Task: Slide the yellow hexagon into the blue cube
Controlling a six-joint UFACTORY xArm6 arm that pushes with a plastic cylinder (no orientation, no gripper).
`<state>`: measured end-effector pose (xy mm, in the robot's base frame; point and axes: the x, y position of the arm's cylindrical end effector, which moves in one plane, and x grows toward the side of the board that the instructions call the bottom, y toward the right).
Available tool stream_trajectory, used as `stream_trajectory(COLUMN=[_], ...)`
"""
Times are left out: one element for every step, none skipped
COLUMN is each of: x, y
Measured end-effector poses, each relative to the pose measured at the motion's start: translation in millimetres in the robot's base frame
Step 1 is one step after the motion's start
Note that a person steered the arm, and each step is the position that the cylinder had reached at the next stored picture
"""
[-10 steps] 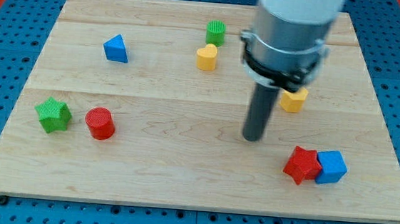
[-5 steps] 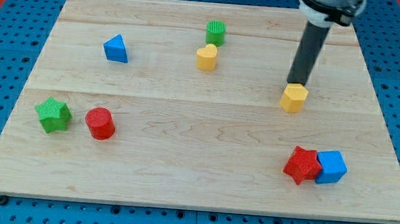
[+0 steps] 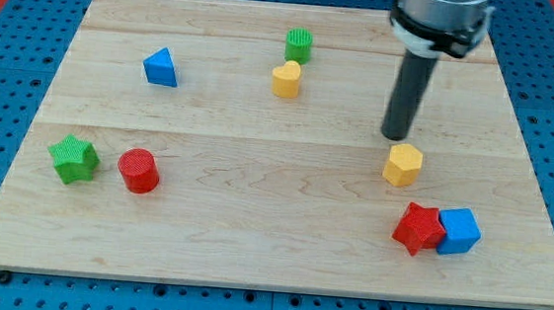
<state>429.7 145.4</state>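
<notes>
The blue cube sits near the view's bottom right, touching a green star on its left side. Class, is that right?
Not quite. The camera view shows the blue cube near the view's bottom right, but the block touching its left side is a red star, not green. The green star lies far off at the view's left.

Bright even light, sharp, soft shadows.

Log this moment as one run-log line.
tip: just above-left of yellow hexagon | blue cube: toward view's bottom right of hexagon, touching red star | contact hexagon-cube: not yet
</notes>
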Motion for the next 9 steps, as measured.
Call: stream_trajectory(x=[25.9, 38.3, 16.4, -5.6, -5.3, 13.7, 48.0, 67.1, 58.3], y=[33.7, 47.3, 12.6, -37.7, -58.8, -26.1, 14.9, 30.7, 24.0])
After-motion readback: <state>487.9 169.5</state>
